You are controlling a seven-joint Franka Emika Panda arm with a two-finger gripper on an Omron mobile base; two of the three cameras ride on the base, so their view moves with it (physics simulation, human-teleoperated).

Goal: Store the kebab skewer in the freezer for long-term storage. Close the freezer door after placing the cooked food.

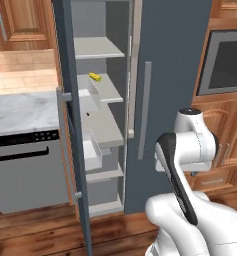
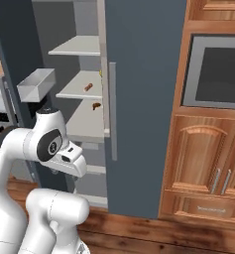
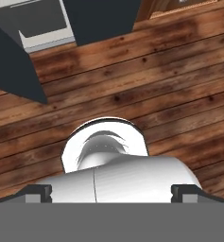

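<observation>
**Kitchen surroundings around the fridge**

A marble worktop (image 1: 17, 112) is sitting at the left, above a grey dishwasher (image 1: 25, 170) with a black control strip. Wooden cabinets (image 2: 201, 163) are standing right of the fridge, carrying a built-in oven (image 2: 215, 72) with a dark window above them. The plain right fridge door (image 2: 146, 99) is staying flush, its bar handle (image 2: 112, 111) running vertically. A plank floor (image 3: 132, 71) is spreading below.
</observation>
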